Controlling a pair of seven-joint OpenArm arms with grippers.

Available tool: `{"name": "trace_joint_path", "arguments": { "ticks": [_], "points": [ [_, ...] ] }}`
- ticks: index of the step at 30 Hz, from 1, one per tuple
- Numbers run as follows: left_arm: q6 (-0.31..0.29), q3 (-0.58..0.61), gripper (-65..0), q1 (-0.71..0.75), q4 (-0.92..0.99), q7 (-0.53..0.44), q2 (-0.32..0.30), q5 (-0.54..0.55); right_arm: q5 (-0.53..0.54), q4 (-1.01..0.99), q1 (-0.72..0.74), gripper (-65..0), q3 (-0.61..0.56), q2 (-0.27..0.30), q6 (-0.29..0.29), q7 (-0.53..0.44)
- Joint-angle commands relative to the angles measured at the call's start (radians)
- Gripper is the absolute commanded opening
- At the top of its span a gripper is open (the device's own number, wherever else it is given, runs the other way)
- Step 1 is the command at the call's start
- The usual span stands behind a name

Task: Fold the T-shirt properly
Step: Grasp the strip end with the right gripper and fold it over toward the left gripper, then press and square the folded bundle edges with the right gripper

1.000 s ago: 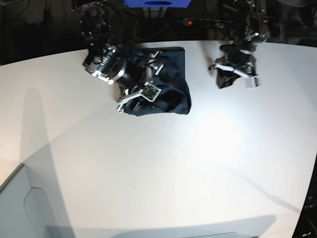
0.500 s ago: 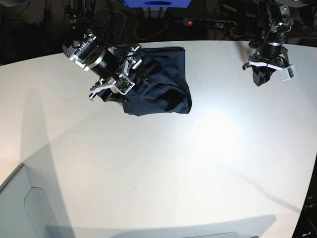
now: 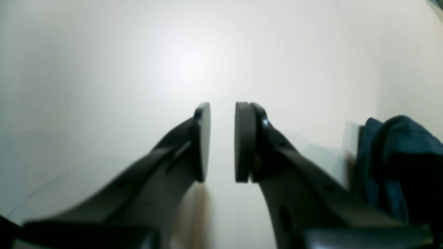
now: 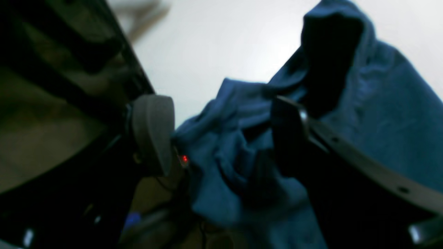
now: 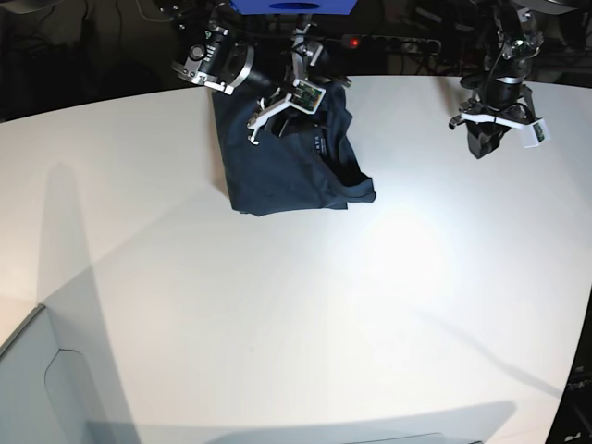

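Note:
The dark navy T-shirt point(image 5: 287, 171) lies bunched and partly folded on the white table point(image 5: 277, 314) at the far middle. My right gripper point(image 5: 282, 113) hovers over the shirt's far edge. In the right wrist view its jaws stand wide apart point(image 4: 218, 138), with rumpled shirt fabric point(image 4: 380, 97) between them and touching the left pad point(image 4: 152, 135). My left gripper point(image 5: 481, 143) hangs at the far right, away from the shirt. In the left wrist view point(image 3: 222, 141) its pads stand a narrow gap apart and hold nothing; a shirt edge point(image 3: 398, 145) shows at the right.
A blue box point(image 5: 291, 6) and a power strip with a red light point(image 5: 352, 42) sit behind the table's far edge. A grey bin corner point(image 5: 37, 388) stands at the front left. The table's edge curves along the back.
My right gripper swung from the shirt's left side to its far edge, and the shirt now lies wider and flatter. My left gripper rose to the far right, then stayed.

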State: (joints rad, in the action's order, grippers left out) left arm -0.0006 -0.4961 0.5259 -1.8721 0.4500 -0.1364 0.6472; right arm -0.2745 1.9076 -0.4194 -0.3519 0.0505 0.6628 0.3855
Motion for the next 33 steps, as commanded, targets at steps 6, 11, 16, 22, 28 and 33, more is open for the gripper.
{"name": "trace_joint_path", "arguments": {
  "ticks": [6, 11, 16, 22, 28, 33],
  "points": [
    [-0.006, -0.006, -52.5, 0.010, -0.019, -0.018, -0.010, 0.007, 0.027, 0.088, 0.001, -23.3, 0.063, 0.016, -0.008, -0.033],
    [-0.006, -0.006, -52.5, 0.010, -0.019, -0.018, -0.010, 0.007, 0.027, 0.114, 0.004, -23.3, 0.159, 0.007, -0.010, -0.033],
    [-0.006, -0.003, -52.5, 0.010, -0.019, -0.018, -0.010, 0.007, 0.027, 0.108, 0.040, -23.3, 0.304, -0.068, -0.010, -0.026],
    [-0.006, -0.002, -52.5, 0.007, -0.019, -0.018, -0.009, 0.007, 0.025, 0.016, 0.129, -20.9, 0.388, -0.122, -0.010, -0.026],
    [-0.006, -0.005, -52.5, 0.010, -0.019, -0.018, -0.009, 0.007, 0.025, -0.113, 0.224, -21.1, 0.426, -0.114, -0.010, -0.026],
    [-0.006, -0.006, -52.5, 0.010, -0.019, -0.018, -0.009, 0.007, 0.027, -0.164, 0.273, -21.7, 0.423, -0.076, -0.005, -0.030]
  ]
}}
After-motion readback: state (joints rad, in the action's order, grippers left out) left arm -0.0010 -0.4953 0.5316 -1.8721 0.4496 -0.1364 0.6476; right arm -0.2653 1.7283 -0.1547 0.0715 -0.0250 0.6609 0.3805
